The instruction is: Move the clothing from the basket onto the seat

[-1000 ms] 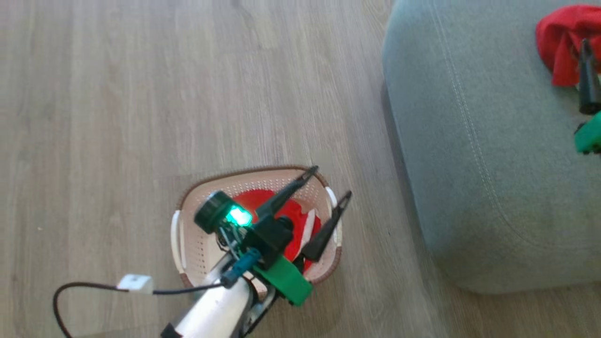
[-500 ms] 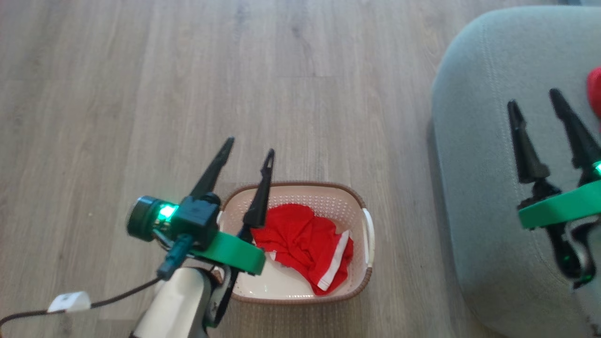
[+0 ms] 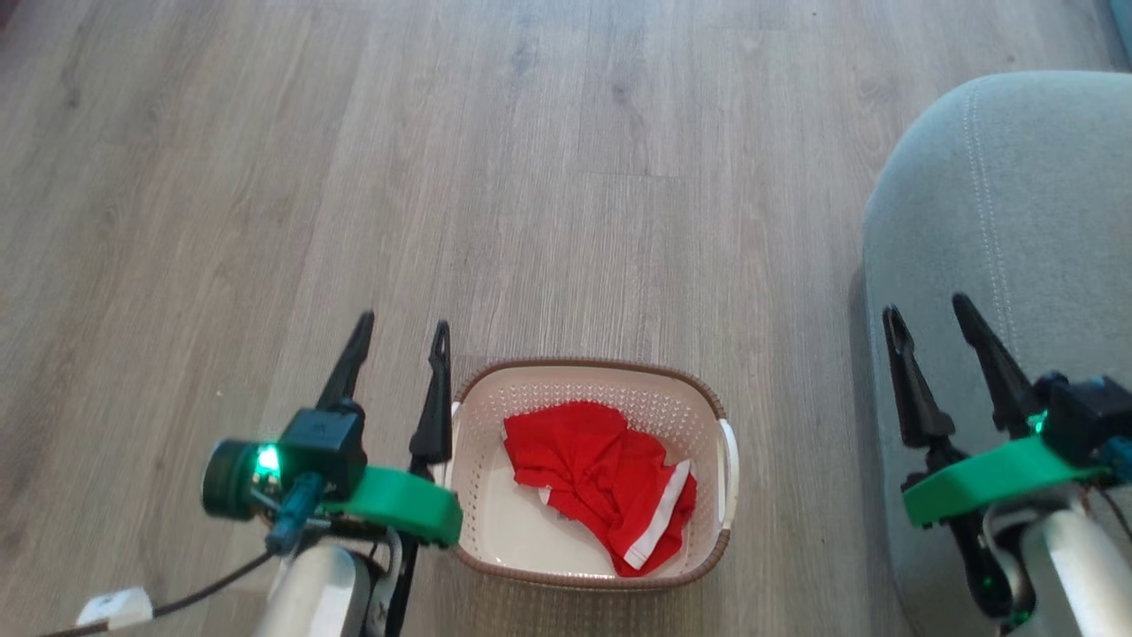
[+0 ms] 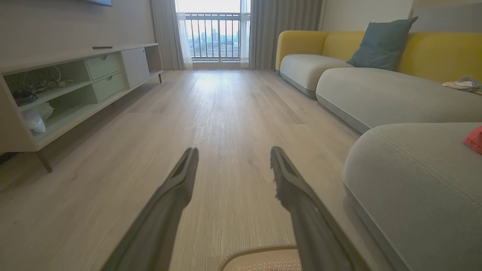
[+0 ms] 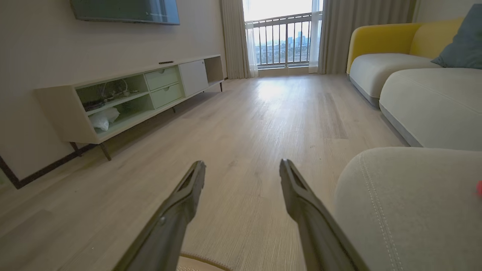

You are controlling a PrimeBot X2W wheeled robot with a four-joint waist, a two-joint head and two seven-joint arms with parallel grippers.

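Note:
The cream basket (image 3: 584, 362) stands on the wood floor, with one crumpled red garment (image 3: 601, 478) with a white band lying inside it. My left gripper (image 3: 402, 323) hovers open just left of the basket, holding nothing. My right gripper (image 3: 924, 306) is open and holds nothing, over the grey-green seat's (image 3: 1017, 203) near left edge. In the left wrist view my left gripper (image 4: 233, 150) points along the floor, the basket rim (image 4: 260, 254) shows below, and a second red garment (image 4: 475, 139) lies on the seat (image 4: 410, 177). The right wrist view has my right gripper (image 5: 243, 163) beside the seat (image 5: 406, 195).
A low cabinet (image 5: 124, 98) with shelves and drawers lines the left wall. A yellow-backed sofa (image 4: 376, 86) with a dark pillow (image 4: 380, 43) runs along the right. A balcony window (image 4: 212, 34) is far ahead. A cable with a white tag (image 3: 110, 609) trails from my left arm.
The head camera has shifted. My left gripper has left the basket and now stands to its left. My right gripper drew back from the red garment on the seat, open.

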